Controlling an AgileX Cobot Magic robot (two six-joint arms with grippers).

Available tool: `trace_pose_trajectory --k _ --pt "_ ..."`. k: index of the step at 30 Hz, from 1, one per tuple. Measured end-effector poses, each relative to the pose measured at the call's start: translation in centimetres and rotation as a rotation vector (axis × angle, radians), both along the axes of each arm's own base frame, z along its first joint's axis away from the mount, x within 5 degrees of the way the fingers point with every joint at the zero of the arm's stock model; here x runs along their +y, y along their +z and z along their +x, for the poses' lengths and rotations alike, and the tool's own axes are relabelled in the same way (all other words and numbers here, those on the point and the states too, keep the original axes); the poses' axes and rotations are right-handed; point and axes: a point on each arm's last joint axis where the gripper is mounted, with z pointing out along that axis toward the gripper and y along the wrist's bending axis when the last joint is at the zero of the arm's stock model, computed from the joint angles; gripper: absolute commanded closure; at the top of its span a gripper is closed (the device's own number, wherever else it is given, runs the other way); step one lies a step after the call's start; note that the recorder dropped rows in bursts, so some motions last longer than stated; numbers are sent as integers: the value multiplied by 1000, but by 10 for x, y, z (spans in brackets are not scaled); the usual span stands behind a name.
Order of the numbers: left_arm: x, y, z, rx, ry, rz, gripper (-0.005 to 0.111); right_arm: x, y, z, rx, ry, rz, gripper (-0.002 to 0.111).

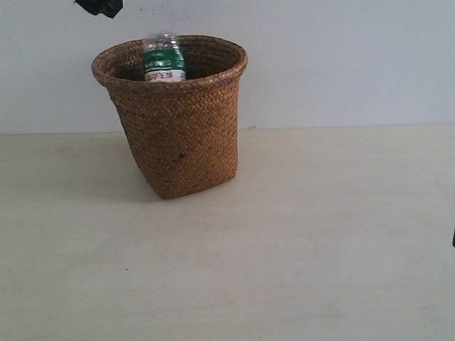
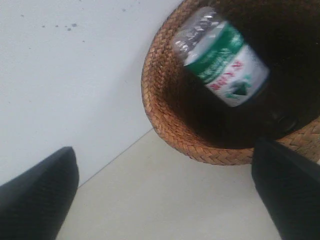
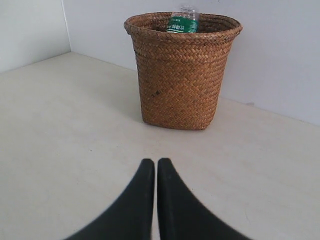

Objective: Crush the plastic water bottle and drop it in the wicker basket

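The plastic water bottle (image 1: 165, 60) sticks partly out of the mouth of the wicker basket (image 1: 178, 135), its green-and-white label showing above the rim. In the left wrist view the bottle (image 2: 222, 57) is blurred and tilted inside the basket's dark opening, past the rim (image 2: 165, 125). My left gripper (image 2: 164, 152) is open and holds nothing, up beside the basket's rim; only a black bit of it (image 1: 99, 6) shows at the exterior view's top. My right gripper (image 3: 156, 161) is shut and empty, well above the table, well short of the basket (image 3: 182, 75) and bottle (image 3: 182, 22).
The basket stands on a pale table (image 1: 320, 234) close to a white wall (image 1: 341, 57). A dark sliver of the right arm (image 1: 453, 238) shows at the exterior view's right edge.
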Motion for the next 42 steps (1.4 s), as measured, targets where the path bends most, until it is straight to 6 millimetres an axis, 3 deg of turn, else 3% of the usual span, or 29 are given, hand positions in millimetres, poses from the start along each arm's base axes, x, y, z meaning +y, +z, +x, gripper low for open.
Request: trace_pose_trajectory --k 4,14,42 --pt "1 -1 -1 15 8 5 32 0 0 0 0 0 0 108" --pt "-4 -6 -5 88 1 -62 101 0 0 0 1 0 1 108" --pt "-3 -8 -6 112 9 -61 103 0 0 0 1 0 1 108"
